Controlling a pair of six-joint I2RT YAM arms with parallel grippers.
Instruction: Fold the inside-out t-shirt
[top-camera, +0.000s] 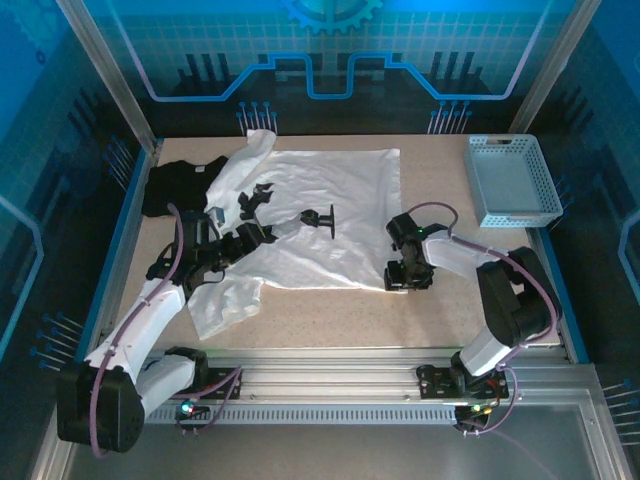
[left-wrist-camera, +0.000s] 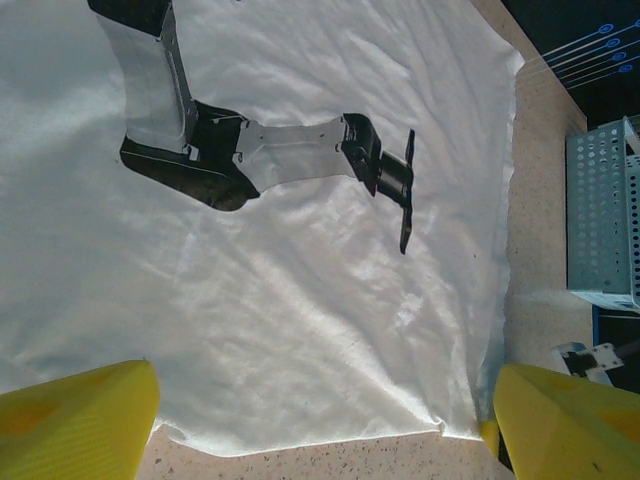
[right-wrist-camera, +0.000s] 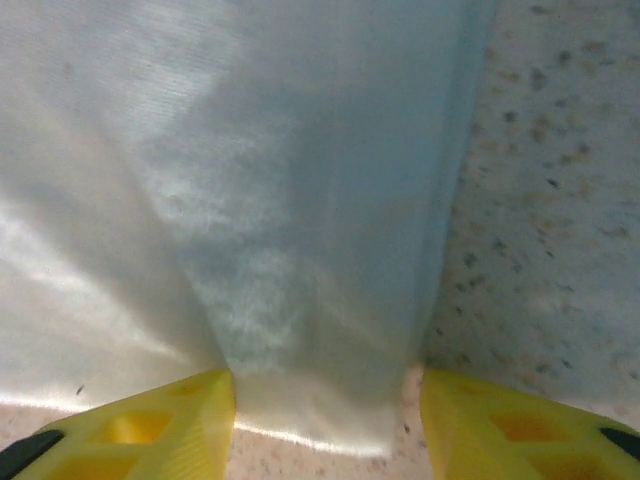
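The white inside-out t-shirt (top-camera: 345, 255) lies spread flat across the middle of the table, one sleeve reaching toward the near left. My left gripper (top-camera: 255, 205) hovers over the shirt's left part, open wide, with nothing between its yellow fingertips (left-wrist-camera: 90, 415); the left wrist view looks across the shirt (left-wrist-camera: 300, 300) to its near hem. My right gripper (top-camera: 408, 278) is down at the shirt's near right corner. Its jaws stand apart astride that corner (right-wrist-camera: 325, 420), with the cloth (right-wrist-camera: 250, 200) rising slightly between them.
A black folded t-shirt (top-camera: 175, 185) lies at the far left, partly under the white one. A pale blue perforated basket (top-camera: 513, 180) stands at the far right (left-wrist-camera: 605, 220). A dark arm-shaped print is on the white shirt's middle.
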